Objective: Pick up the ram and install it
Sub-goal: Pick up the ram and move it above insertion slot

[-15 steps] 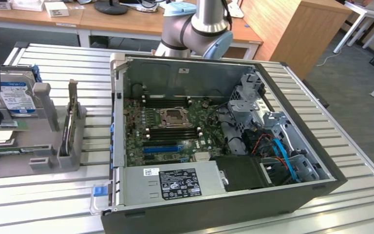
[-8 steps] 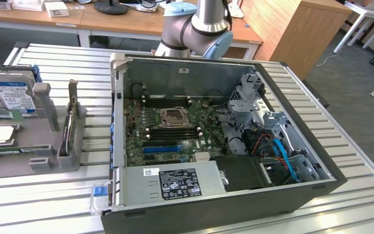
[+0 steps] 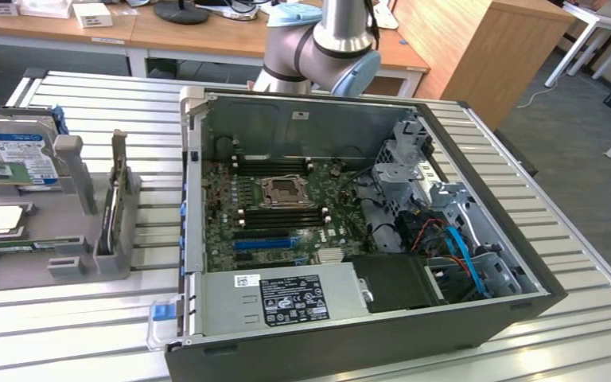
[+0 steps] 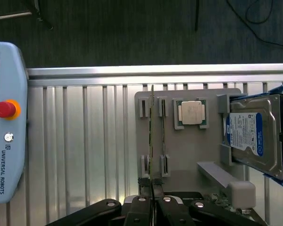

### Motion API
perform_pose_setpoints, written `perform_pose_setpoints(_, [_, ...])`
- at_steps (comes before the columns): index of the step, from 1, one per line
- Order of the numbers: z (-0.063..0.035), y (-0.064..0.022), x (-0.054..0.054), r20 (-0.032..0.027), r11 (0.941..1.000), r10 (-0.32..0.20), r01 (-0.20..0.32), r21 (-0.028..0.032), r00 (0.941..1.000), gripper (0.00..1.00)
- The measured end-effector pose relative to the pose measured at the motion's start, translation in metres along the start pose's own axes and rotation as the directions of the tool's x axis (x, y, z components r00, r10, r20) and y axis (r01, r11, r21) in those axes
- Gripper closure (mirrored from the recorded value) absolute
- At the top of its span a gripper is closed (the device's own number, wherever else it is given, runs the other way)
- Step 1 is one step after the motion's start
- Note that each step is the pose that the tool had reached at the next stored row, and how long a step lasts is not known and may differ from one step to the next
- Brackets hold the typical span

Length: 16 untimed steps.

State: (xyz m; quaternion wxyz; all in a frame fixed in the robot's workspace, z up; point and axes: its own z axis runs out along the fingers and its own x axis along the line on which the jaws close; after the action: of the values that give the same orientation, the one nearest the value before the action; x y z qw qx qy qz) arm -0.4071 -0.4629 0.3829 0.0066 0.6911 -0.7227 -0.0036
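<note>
Gripper (image 4: 152, 188): jaws closed on the ram, its edge seen between them. In the wrist view it lines up with one end of the ram (image 4: 152, 136).

Ram: a green stick held on edge above the slots of a grey fixture (image 4: 188, 155). A second stick (image 4: 163, 136) stands just beside it, on the side towards the processor (image 4: 192, 113). The silver processor sits in its own square recess. The hard drive (image 4: 252, 136) stands in its bracket past the processor. It has a blue-and-white label whose print is too small to read.

Writing: "UNIVERSAL ROBOTS" reads clearly on the pale blue teach pendant (image 4: 7, 122), which also carries a red stop button (image 4: 4, 108). The pendant lies on the slatted aluminium table (image 4: 85, 141), well apart from the fixture.

Exterior view: the open computer case (image 3: 337, 358) lies on its side at the exterior view's right, with the fixture at the left. Inside are the green motherboard (image 3: 327, 227), an open processor socket (image 3: 284, 191), blue cables (image 3: 460, 247) and a power supply (image 3: 284, 298). The power supply has a black-and-white rating sticker, illegible. The robot arm (image 3: 321, 48) rises at the far side of the case.
</note>
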Motion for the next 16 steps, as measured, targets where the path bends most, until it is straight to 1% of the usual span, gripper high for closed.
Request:
perform_pose_setpoints(12, [-0.0319,0.0004,0.0,0.0001,1.0,0.009,-0.009,-0.0001,1.0,0.88])
perform_pose_setpoints(14, [-0.0358,0.0005,0.0,0.0001,1.0,0.01,-0.01,-0.0001,1.0,0.88])
perform_pose_setpoints(16, [-0.0367,0.0006,0.0,0.0002,1.0,0.01,-0.01,0.0,1.0,0.88])
